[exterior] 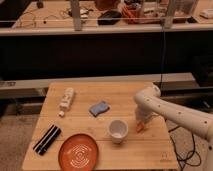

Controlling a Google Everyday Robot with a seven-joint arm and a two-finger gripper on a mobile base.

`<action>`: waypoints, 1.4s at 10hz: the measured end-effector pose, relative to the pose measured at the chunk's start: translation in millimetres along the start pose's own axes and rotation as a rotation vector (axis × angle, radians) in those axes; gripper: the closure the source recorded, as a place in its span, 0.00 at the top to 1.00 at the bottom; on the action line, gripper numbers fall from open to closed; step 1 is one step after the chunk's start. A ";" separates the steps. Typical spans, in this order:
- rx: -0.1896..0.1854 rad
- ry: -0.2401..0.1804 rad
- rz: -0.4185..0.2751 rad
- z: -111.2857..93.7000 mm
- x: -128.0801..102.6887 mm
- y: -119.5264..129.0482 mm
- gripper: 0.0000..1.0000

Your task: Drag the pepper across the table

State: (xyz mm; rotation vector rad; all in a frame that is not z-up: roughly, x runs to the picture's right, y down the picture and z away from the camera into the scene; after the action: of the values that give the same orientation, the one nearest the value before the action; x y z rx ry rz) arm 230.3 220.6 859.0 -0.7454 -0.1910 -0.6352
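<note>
The pepper (140, 127) is a tiny orange tapered piece on the light wood table (125, 92), right of the white cup (118, 130). My gripper (140, 121) hangs from the white arm that comes in from the right and sits right over the pepper, at or on its top end. The arm's wrist hides most of the gripper.
A large round orange plate (78, 151) lies at the front, a black flat object (47, 139) at the front left, a white bottle (66, 101) on its side at the left, a blue sponge (99, 108) mid-table. A cluttered bench (100, 17) stands behind. The table's right edge is close to the pepper.
</note>
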 end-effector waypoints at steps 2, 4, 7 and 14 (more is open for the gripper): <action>-0.003 0.001 -0.008 3.4 -1.5 0.2 0.03; -0.003 -0.001 -0.011 1.2 -3.4 0.4 0.03; -0.007 -0.001 -0.018 3.0 -5.0 1.4 0.03; -0.011 -0.005 -0.035 2.0 -9.4 2.0 0.03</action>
State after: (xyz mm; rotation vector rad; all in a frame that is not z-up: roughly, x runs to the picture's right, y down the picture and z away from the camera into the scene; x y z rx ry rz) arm 224.1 227.5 855.8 -0.7556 -0.2063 -0.6683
